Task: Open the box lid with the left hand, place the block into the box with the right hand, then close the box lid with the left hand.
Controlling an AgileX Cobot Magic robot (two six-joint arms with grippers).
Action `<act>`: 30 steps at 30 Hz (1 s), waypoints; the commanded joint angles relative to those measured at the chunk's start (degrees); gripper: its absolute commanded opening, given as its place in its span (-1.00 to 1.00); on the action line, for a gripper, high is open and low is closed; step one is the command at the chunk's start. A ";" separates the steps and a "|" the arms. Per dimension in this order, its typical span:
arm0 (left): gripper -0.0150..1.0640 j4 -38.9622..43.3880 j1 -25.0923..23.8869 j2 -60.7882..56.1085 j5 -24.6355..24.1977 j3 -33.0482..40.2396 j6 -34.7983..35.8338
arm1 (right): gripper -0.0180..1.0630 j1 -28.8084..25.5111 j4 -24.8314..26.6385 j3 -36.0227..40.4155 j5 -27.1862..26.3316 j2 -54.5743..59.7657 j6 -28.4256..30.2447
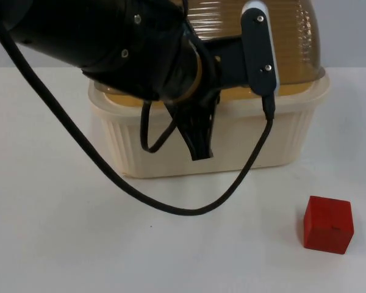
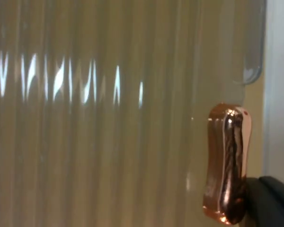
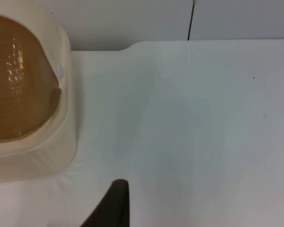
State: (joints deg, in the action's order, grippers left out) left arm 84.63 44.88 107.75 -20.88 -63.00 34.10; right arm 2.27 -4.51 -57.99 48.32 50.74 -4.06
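- One cream-coloured box [image 1: 232, 140] with ribbed walls stands on the white table [image 1: 61, 244] toward its far side, in front of the grey partition wall [image 1: 348, 30].
- Its translucent amber lid [image 1: 293, 43], ribbed and domed, lies down over the box, closed or nearly so; from the top view the inside of the box cannot be made out, as the left arm [image 1: 110, 43] covers it.
- One copper-coloured handle [image 2: 227, 165] sits on the lid, seen at close range from the left wrist against the ribbed surface.
- The left gripper [image 1: 198, 137] hangs over the box's front rim, its dark fingers pointing down across the front wall; a black fingertip [image 2: 270, 201] lies just beside the handle, but whether the fingers grasp anything cannot be told.
- One red block [image 1: 328, 224] rests on the table near the front right, well apart from the box and untouched by either arm.
- From the right wrist, the right gripper [image 3: 111, 205] hovers above bare table beside the box's rounded corner; the state of its fingers cannot be told.
- The table's far edge meets the wall behind the box, with a thin dark seam [image 3: 190, 21] running up the wall.
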 commanded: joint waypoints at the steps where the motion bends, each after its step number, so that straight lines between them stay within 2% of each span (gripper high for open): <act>1: -0.97 1.07 -0.14 -0.98 1.26 -0.33 -0.47 | 0.98 0.27 0.08 -0.25 -0.18 -0.30 0.41; 5: -0.97 5.32 -0.74 -1.09 2.90 -0.33 -1.03 | 0.98 0.27 0.08 -0.25 -0.18 -0.30 0.41; 12: -0.97 5.65 -2.41 -1.37 4.42 -0.33 -1.17 | 0.98 0.27 0.19 -0.25 -0.18 -0.30 0.42; 14: -0.97 1.38 -3.75 -2.01 5.85 -0.87 -1.57 | 0.98 0.27 0.19 -0.25 -0.18 -0.30 0.42; 16: -0.97 -2.29 -5.03 -2.62 7.13 -1.66 -5.48 | 0.98 0.27 0.19 -0.25 -0.18 -0.30 0.42; 19: -0.97 -3.26 -6.17 -2.77 7.14 -3.03 -9.12 | 0.98 0.27 0.19 -0.25 -0.18 -0.30 0.42; 23: -0.97 -4.20 -8.42 -2.77 8.80 -5.43 -9.38 | 0.98 0.27 0.28 -0.25 -0.07 -0.30 0.42; 27: -0.97 -4.42 -11.18 -2.77 13.88 -7.64 -10.03 | 0.98 0.27 0.28 -0.25 -0.07 -0.30 0.42; 28: -0.97 -4.42 -11.18 -2.77 13.88 -7.64 -10.03 | 0.98 0.27 0.28 -0.25 -0.07 -0.30 0.42; 30: -0.97 -4.65 -12.38 -2.77 17.42 -8.37 -10.03 | 0.98 0.27 0.28 -0.25 -0.07 -0.30 0.42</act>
State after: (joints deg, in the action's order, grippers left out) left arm 80.82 32.81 105.59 -6.05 -70.74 24.04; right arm 2.27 -4.40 -57.99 48.32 50.74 -4.06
